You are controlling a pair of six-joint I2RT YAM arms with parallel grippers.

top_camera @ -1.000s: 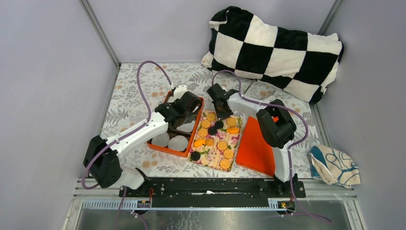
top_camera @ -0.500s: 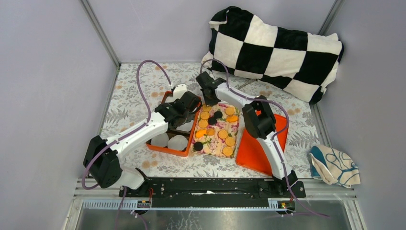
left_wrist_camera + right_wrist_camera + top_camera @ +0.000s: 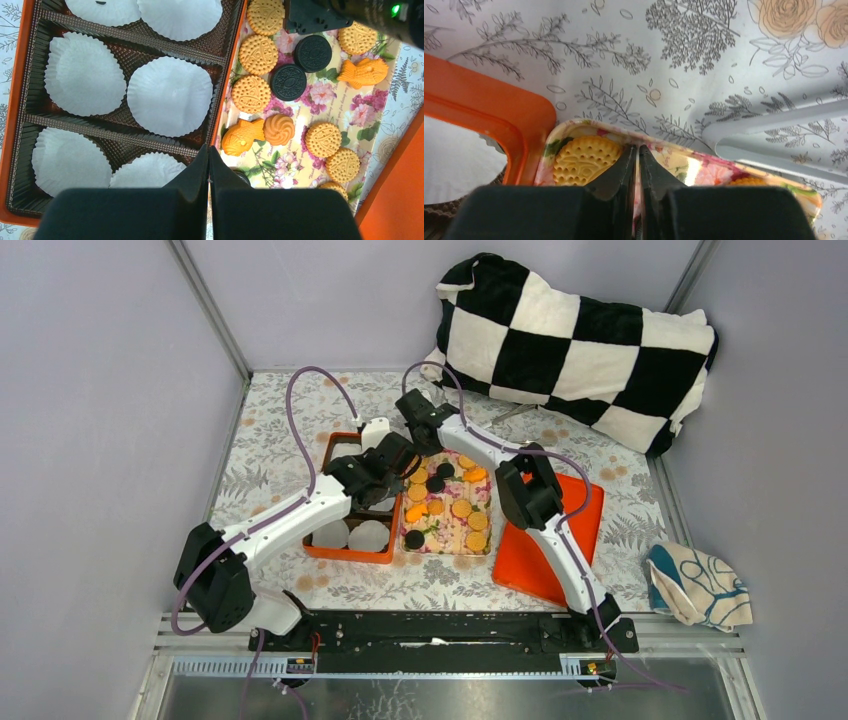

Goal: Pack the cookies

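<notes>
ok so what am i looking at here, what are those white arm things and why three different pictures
Those are two robot arms, each ending in a two-finger gripper. The wide picture comes from a fixed camera above and behind them; the other two come from cameras on each wrist, looking past that arm's own fingers. On the table sit an orange box lined with white paper cups and a floral tray of cookies, mostly golden, some black. The left gripper hangs shut over the box's edge; the right gripper sits at the tray's far corner, fingers almost together. Neither holds anything.
</notes>
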